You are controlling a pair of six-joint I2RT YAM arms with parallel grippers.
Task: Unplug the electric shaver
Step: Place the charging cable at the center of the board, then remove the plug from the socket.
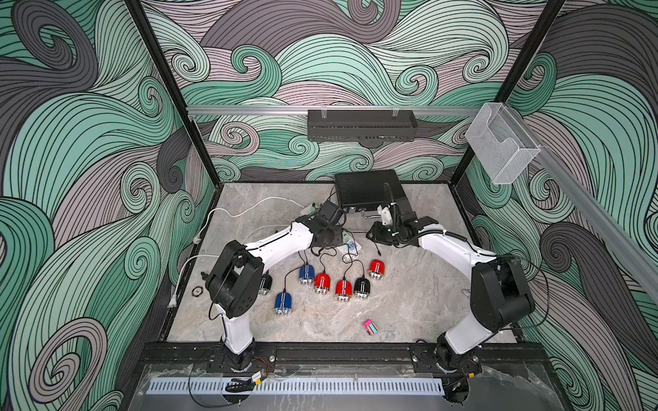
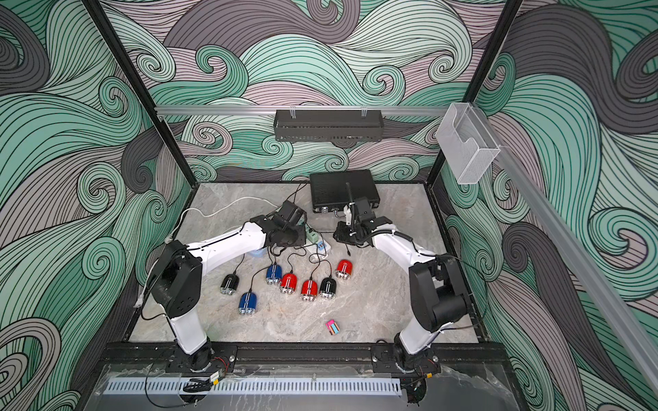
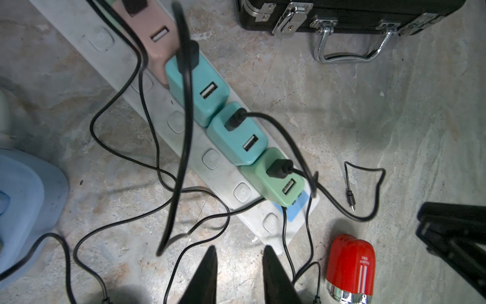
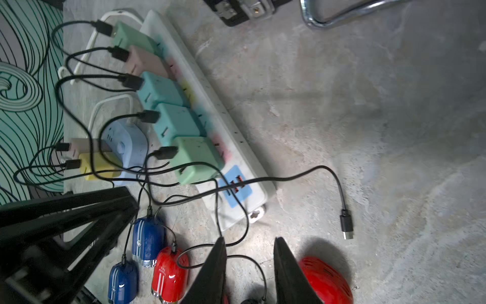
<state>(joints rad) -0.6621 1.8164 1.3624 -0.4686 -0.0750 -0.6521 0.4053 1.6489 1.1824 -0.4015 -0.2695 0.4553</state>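
We see seven shavers on the marble table (image 1: 409, 302), fanned out btwn the two arms. The red shaver (image 1: 376, 268) nearest the right arm sits w/o a lead. In the left wrist view its top end is bare and its chrome heads point away from the white power strip (image 4: 236, 126). The loose cable (image 4: 339, 189) lies just beside it. Its small plug (image 4: 347, 226) lies flat on the table, touching nothing. The cable's other end runs to the green USB adapter next to the blue patch at the strip's end. The six other shavers (image 1: 322, 283) are two blue, two red and two black, each w/ a black lead at the top. The black one by the left arm is partly hidden.

The left gripper (image 3: 238, 248) is released: a narrow gap w/ bare table showing btwn the tips, nothing held. It hovers nr the strip's end, beside the red shaver. A blurred black lead crosses close to that lens.

The right gripper (image 4: 248, 239) is released too, w/ a similar gap, its tips over the leads right next to the red shaver. A thin lead passes under the gap, not pinched as far as we can tell.

The strip carries a row of USB adapters (image 3: 210, 89): pink, teal, teal, green. A black case (image 1: 366, 188) w/ chrome latches sits at the far edge. A small pink-and-blue item (image 1: 371, 327) lies alone nr the front.
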